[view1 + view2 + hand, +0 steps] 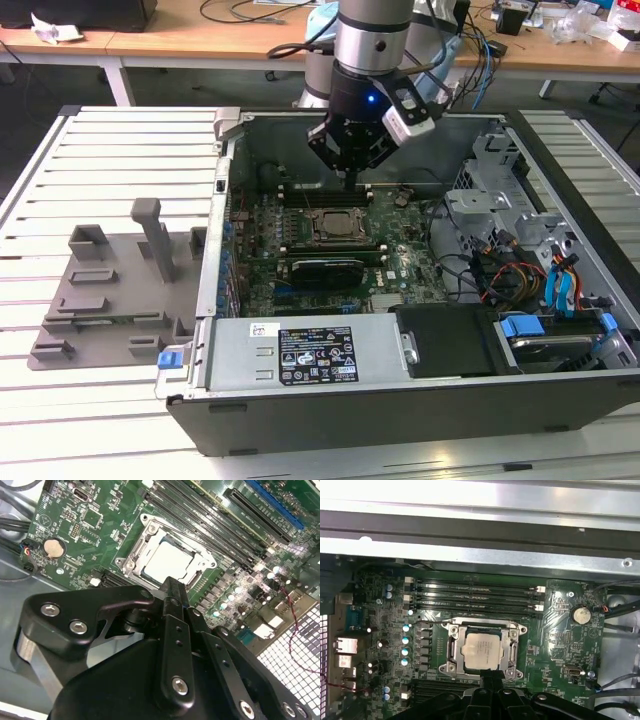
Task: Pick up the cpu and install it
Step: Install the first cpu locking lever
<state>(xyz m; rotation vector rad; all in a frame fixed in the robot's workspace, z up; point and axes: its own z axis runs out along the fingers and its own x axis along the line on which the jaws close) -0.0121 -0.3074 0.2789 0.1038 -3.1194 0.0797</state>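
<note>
The cpu [335, 225] [170, 562] [481, 650], a pale silvery square chip, lies flat inside the socket frame [452, 650] on the green motherboard [400, 265] of the open computer case. My gripper [350, 180] hangs just above the board, a little behind the socket in the exterior view. In both wrist views its black fingers [172, 595] [490, 680] are pressed together with nothing between them, and their tip overlaps the socket's near edge. The chip is apart from the fingers.
A grey plastic tray with upright posts [110, 290] rests on the slatted table at the exterior view's left. The case walls [225, 200] ring the board. Memory slots [475, 597] run beside the socket. Drive cages and cables [520, 260] fill the exterior view's right.
</note>
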